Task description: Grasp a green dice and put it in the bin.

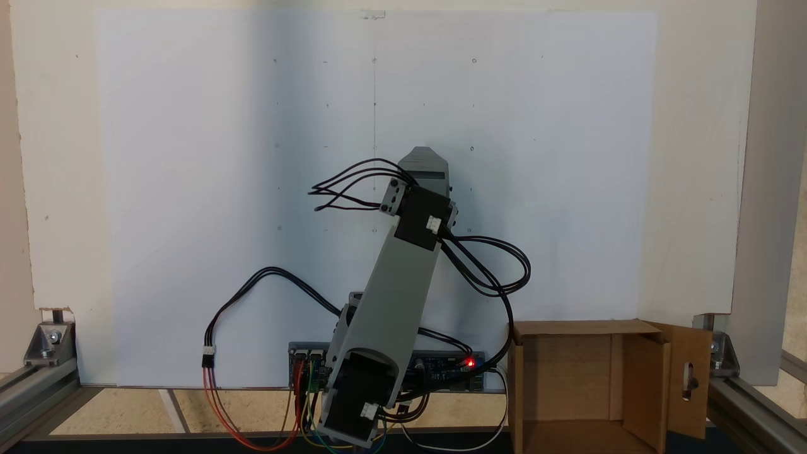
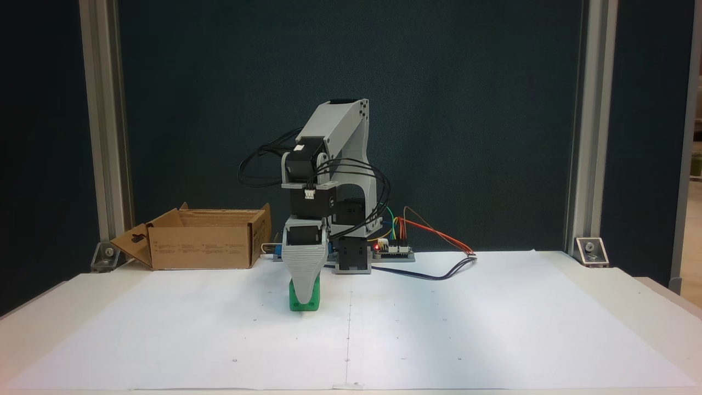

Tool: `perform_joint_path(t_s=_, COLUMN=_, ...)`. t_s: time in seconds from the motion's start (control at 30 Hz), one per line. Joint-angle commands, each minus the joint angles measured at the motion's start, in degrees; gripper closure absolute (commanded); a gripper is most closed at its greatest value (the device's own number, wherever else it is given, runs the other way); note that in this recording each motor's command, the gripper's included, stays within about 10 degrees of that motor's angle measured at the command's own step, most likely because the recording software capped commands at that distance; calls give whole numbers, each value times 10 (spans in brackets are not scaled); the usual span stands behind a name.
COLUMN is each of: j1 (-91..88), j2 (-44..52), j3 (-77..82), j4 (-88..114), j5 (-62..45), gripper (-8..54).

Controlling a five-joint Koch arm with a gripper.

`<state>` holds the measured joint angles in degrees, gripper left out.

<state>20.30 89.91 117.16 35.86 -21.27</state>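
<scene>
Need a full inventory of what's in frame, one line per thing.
green dice: 1, bright green, on the white sheet, under the gripper tip
bin: 1, brown cardboard box, flaps open, far left in this fixed view, beside the arm base
white sheet: 1, white, covers the tabletop
controller board: 1, red LED lit, behind the arm base
cables: several, black plus coloured, from the board and arm
frame posts: 2, aluminium, at the table's sides
arm: 1, grey and black
gripper: 1, grey, down over the dice; jaw state unclear
</scene>
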Motion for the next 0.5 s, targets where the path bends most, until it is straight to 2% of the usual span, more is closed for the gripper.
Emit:
perform_joint_path(t_s=0.0, j1=3, j2=0, j3=-9, j4=-4, j5=-35, gripper=33)
perform_joint_path(t_s=0.47, j1=5, j2=-19, j3=-9, j4=-13, j5=-36, gripper=41)
